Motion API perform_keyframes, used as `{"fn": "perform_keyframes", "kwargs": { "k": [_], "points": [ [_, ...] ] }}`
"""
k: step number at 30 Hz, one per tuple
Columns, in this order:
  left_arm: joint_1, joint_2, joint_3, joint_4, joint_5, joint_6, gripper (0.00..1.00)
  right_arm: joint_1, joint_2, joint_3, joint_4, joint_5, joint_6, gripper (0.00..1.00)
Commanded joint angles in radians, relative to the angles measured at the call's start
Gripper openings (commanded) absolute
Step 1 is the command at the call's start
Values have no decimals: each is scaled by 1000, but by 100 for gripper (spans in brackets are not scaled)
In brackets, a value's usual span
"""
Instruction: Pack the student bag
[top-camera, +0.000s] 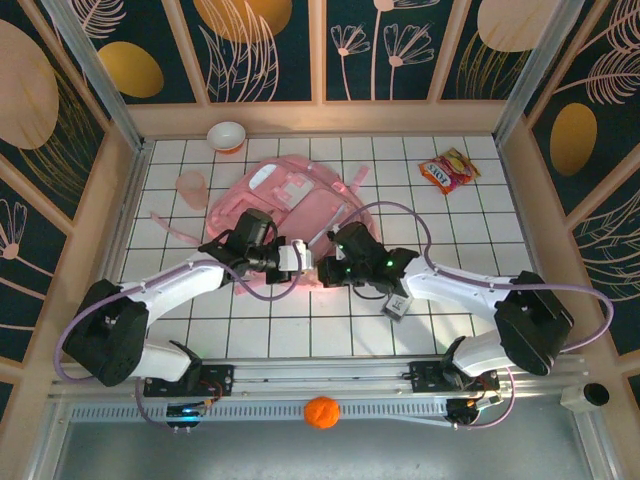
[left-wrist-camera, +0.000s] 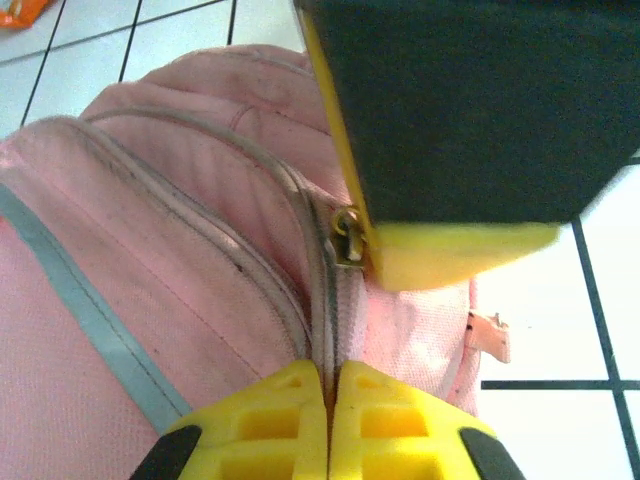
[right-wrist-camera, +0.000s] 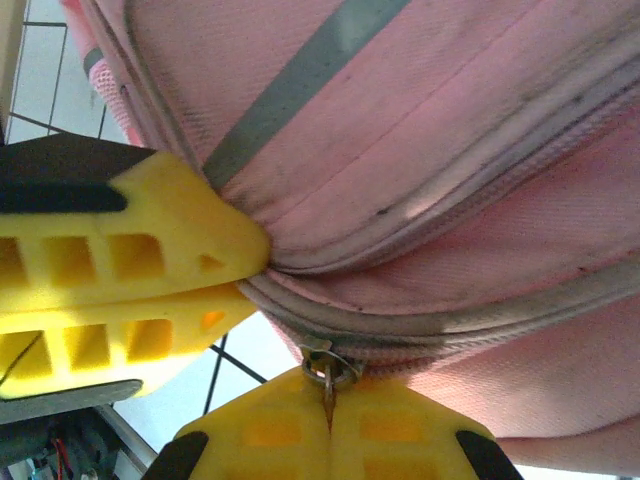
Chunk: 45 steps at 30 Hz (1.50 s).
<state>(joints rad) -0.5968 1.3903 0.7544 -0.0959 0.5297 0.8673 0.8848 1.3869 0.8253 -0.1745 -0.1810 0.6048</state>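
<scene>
The student bag (top-camera: 290, 195) lies flat on the tiled table, pink with white zipper trim and a grey stripe. My left gripper (top-camera: 303, 255) is at the bag's near edge. In the left wrist view its yellow fingers (left-wrist-camera: 331, 375) are shut on the zipper seam (left-wrist-camera: 325, 300). My right gripper (top-camera: 328, 265) meets it from the right. In the right wrist view the right gripper (right-wrist-camera: 329, 400) is shut on the metal zipper pull (right-wrist-camera: 328, 368). The same zipper pull (left-wrist-camera: 347, 237) sits against the right gripper's fingertip (left-wrist-camera: 450, 255). The left gripper's fingers (right-wrist-camera: 130, 270) pinch the seam just beside it.
A white bowl (top-camera: 227, 135) stands at the back left, with a translucent pink cup (top-camera: 191, 185) close to the bag's left side. A red and yellow snack packet (top-camera: 448, 170) lies at the back right. An orange ball (top-camera: 321, 411) rests on the front rail. Wooden walls enclose the table.
</scene>
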Motion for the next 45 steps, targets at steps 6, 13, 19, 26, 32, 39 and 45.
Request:
{"fn": "perform_keyframes", "kwargs": {
  "k": [6,13,19,26,32,39,45],
  "points": [
    [76,-108,-85,-57,-34,30,0,-228,-75,-17,-203,7,-218,0],
    [89,-138,-77,-140,-97,81,0,-295,-20,21,-235,28,-318,0],
    [94,-207,-85,-196,-234,50,0,-190,-46,37,-196,-9,-272,0],
    [76,-290,-78,-107,-13,-229,39,-92,-77,5,-119,-16,-188,0],
    [-105,-237,-75,72,-129,-402,56,-90,-89,12,-138,3,-191,0],
    [-152,-59,-9,161,-227,-433,57,-89,-101,11,-135,-6,-196,0],
    [-170,59,50,171,-231,-424,48,-91,-121,-3,-109,-11,-186,0]
  ]
}}
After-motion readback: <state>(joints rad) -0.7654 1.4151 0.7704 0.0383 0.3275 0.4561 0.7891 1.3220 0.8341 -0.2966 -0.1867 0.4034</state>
